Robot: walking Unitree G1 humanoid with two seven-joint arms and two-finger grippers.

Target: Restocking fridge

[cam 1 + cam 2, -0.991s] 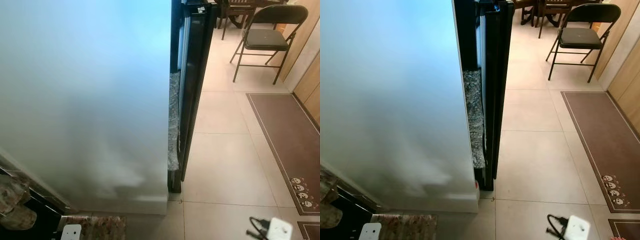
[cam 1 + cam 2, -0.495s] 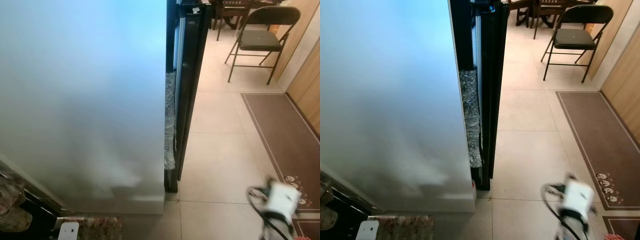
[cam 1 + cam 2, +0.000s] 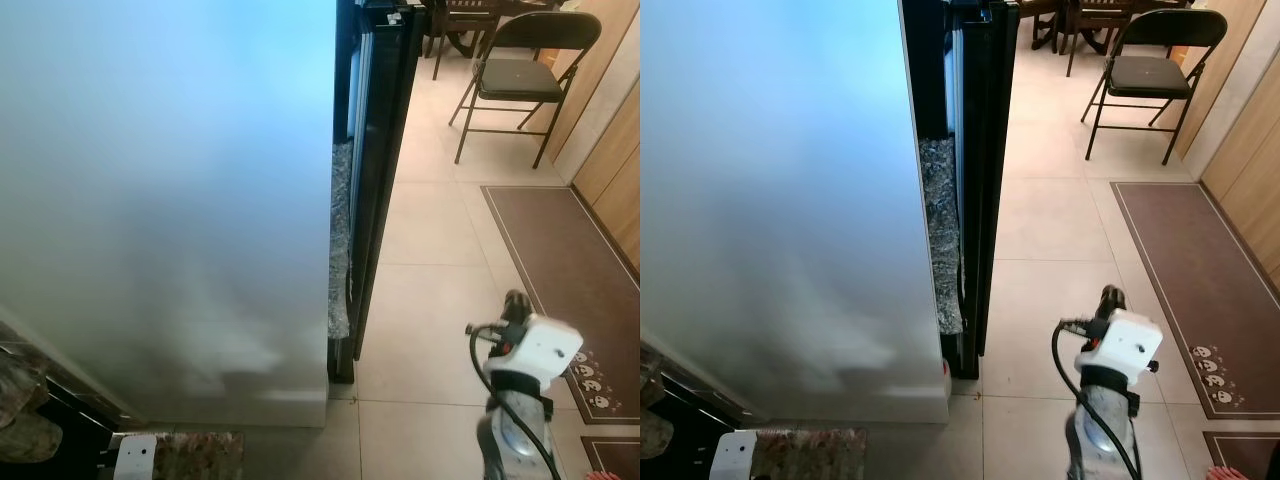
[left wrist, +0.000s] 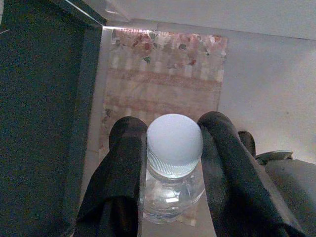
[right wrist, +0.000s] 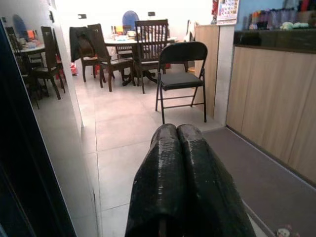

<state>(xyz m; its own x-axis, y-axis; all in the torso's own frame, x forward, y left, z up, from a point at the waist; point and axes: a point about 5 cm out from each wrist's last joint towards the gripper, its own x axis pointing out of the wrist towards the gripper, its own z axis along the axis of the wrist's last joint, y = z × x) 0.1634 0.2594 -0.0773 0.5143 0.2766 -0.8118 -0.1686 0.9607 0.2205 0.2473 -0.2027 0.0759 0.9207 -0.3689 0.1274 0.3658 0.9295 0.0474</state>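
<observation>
Even, soft daylight fills the head views; the fridge door (image 3: 165, 200) is a pale blue-grey sheet with a faint dark smudge of shadow low down, and the tiled floor (image 3: 440, 230) is bright without harsh glare. The right arm (image 3: 1110, 380) is slightly soft with blur at the bottom edge. The left wrist view is dim and grainy, its bottle cap (image 4: 174, 143) glowing pale, while the right wrist view is washed out at the far wall (image 5: 98, 10).
</observation>
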